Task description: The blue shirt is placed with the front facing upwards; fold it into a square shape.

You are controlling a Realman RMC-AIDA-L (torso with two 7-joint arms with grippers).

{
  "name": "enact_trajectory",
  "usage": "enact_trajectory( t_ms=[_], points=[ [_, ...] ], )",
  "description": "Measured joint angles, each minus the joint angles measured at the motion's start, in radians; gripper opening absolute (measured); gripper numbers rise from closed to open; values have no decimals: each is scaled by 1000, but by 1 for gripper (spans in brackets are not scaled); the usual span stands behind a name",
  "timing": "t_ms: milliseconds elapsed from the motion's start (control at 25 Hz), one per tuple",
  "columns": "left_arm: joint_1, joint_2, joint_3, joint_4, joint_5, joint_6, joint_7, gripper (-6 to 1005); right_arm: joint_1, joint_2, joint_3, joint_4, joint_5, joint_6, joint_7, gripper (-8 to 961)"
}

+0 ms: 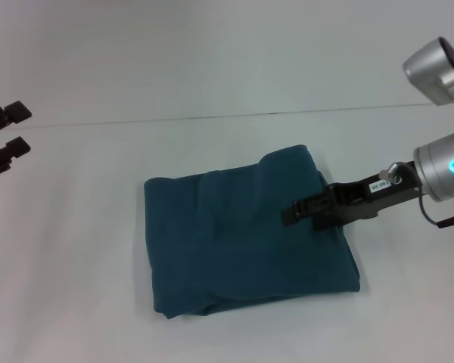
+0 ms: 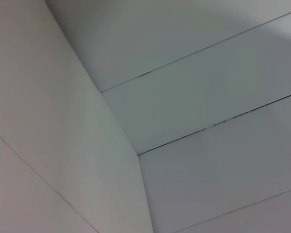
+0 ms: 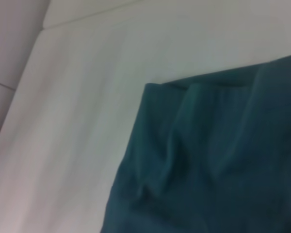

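Observation:
The blue shirt (image 1: pixel 246 238) lies folded into a rough square on the white table, with no print showing and a few soft wrinkles. Its right side is a little rumpled near the top corner. My right gripper (image 1: pixel 293 215) reaches in from the right and hovers low over the shirt's right half, pointing left. In the right wrist view the blue shirt (image 3: pixel 213 165) fills the lower right, one folded corner toward the bare table. My left gripper (image 1: pixel 11 130) sits at the far left edge, open, well away from the shirt.
A white table (image 1: pixel 76 249) surrounds the shirt on all sides. A thin seam line (image 1: pixel 212 117) runs across the back. The left wrist view shows only white panels (image 2: pixel 184 111) with dark seams.

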Motion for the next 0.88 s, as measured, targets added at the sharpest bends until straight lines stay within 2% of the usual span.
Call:
enact_trajectory(
  t_ms=[160, 360, 520, 760, 880],
  points=[
    [8, 2, 58, 4, 22, 5, 0, 756, -8, -11, 41, -4, 18, -31, -29, 866],
    [1, 2, 112, 8, 132, 30, 2, 756, 0, -29, 89, -4, 35, -101, -50, 866],
    [6, -2, 103, 9, 134, 28, 3, 756, -4, -39, 105, -4, 44, -111, -53, 866],
    [8, -1, 93, 9, 131, 34, 9, 756, -8, -40, 116, -4, 45, -118, -63, 866],
    [8, -3, 95, 9, 128, 63, 110, 756, -13, -37, 118, -5, 63, -131, -146, 866]
  ],
)
